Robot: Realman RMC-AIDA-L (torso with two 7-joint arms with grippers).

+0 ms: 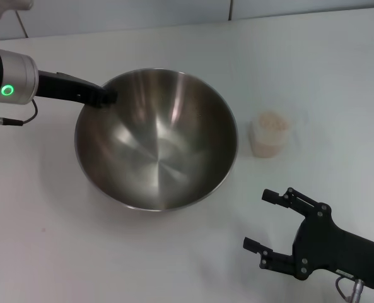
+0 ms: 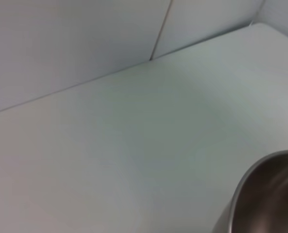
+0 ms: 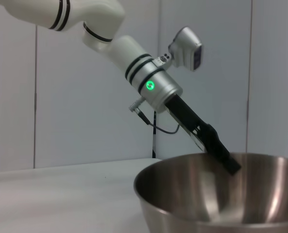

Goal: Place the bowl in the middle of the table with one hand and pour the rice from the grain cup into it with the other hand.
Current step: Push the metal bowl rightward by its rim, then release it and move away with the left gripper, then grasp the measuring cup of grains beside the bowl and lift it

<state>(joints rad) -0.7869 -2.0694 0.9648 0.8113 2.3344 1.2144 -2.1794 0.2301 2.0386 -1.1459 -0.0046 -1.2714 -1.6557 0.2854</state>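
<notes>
— Where's that big shiny steel bowl (image 1: 156, 140)?
— Mid white table (image 1: 41, 240), the black left gripper (image 1: 105, 98) pinching its far-left rim.
— The black right gripper (image 1: 265, 221)?
— Near edge, fingers spread wide, holding nothing. The small clear cup (image 1: 270, 134) of pale rice (image 1: 272, 121) stands just right of the bowl, bare tabletop around it.

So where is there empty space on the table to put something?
Bare table lies near the robot, left of the right gripper, and far behind the grain cup. It is crowded between the bowl and cup, and where the left gripper grips the rim.
</notes>
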